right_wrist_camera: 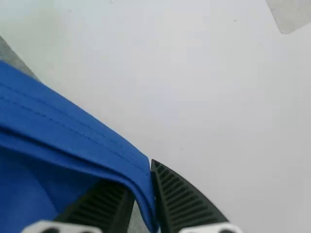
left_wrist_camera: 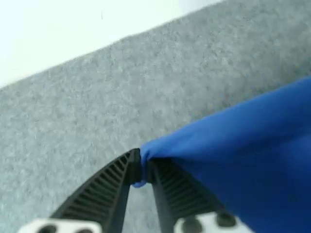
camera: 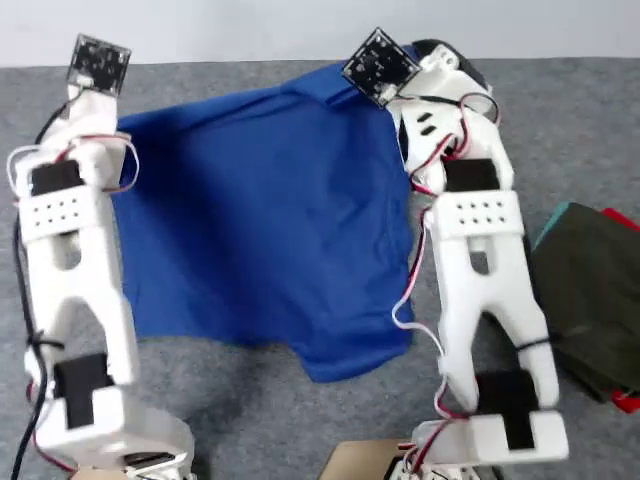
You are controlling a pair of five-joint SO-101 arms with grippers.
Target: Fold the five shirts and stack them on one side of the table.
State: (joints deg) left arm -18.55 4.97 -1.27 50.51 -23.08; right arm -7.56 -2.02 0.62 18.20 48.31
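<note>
Grey bench [camera: 250, 400] under everything. Blue shirt [camera: 270, 220] spans between both grippers: far corners are in the grippers, the rest is spread on the bench back toward the arm bases. Folded pile [camera: 590, 300], dark shirt on top with red showing under it, sits outboard of the right gripper, apart from the blue shirt. Left gripper [left_wrist_camera: 142, 164] pinching a bunched corner of the blue shirt. Right gripper [right_wrist_camera: 138, 178] clamped on its stitched hem.

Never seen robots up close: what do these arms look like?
The left arm and right arm are chunky white plastic with black motor blocks and thin red and white wires. The left gripper and right gripper have black ribbed fingers.
</note>
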